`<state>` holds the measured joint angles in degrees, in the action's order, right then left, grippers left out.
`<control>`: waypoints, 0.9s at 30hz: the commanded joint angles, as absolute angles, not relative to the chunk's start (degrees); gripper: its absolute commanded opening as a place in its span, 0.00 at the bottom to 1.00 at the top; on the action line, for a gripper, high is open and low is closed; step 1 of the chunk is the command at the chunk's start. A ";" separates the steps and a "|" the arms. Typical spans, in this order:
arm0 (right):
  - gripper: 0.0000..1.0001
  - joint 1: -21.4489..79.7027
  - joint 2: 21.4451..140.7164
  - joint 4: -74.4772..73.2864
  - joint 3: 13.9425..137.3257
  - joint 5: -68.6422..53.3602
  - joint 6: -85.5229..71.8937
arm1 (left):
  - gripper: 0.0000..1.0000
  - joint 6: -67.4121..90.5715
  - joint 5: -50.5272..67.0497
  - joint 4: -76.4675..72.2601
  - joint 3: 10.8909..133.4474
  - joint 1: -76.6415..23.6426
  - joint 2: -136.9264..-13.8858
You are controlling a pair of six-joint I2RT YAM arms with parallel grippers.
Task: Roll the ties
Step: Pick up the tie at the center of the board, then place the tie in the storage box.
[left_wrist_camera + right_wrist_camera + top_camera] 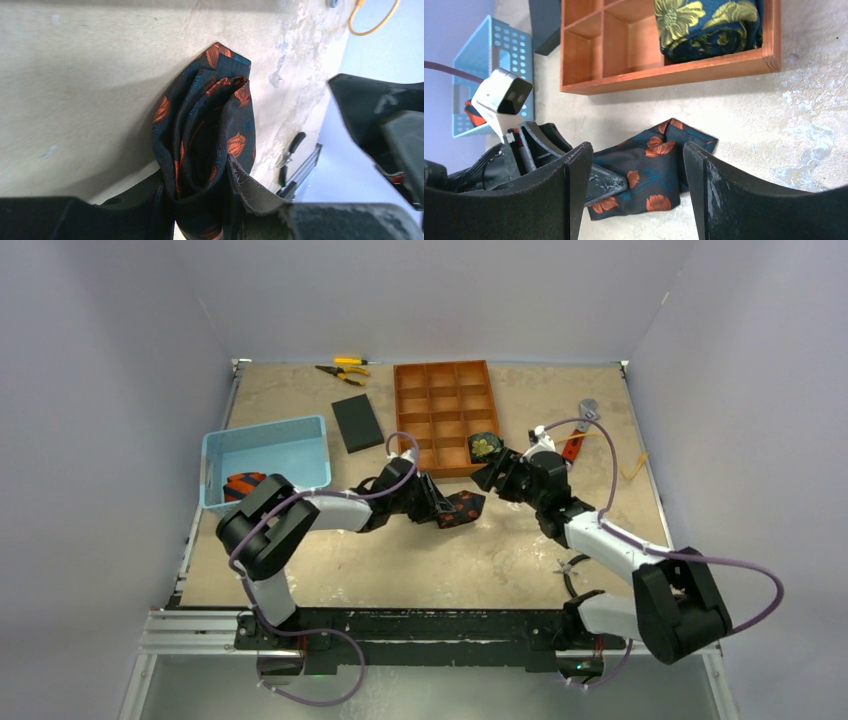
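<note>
- Left wrist view: the left fingers (260, 197) were clenched on the rolled red-orange tie (205, 135), which rested on the tabletop (75, 100).
- The right fingers (574, 190) stood released and empty near that tie.
- Leftward, a blue basket (290, 430) held another orange-marked tie (243, 485).
- Beyond, the rolled green-gold tie (709, 25) sat in a near corner compartment of the wooden tray (674, 75).

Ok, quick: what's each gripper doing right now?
Left gripper: shut on the rolled orange-marked tie.
Right gripper: open, jaws apart, nothing between them.
</note>
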<state>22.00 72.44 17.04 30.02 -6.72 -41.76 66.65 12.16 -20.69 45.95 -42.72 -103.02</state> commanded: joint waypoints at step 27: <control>0.69 20.62 61.32 8.36 37.22 3.43 -46.17 | 0.00 46.51 24.67 8.12 83.45 -30.15 -96.93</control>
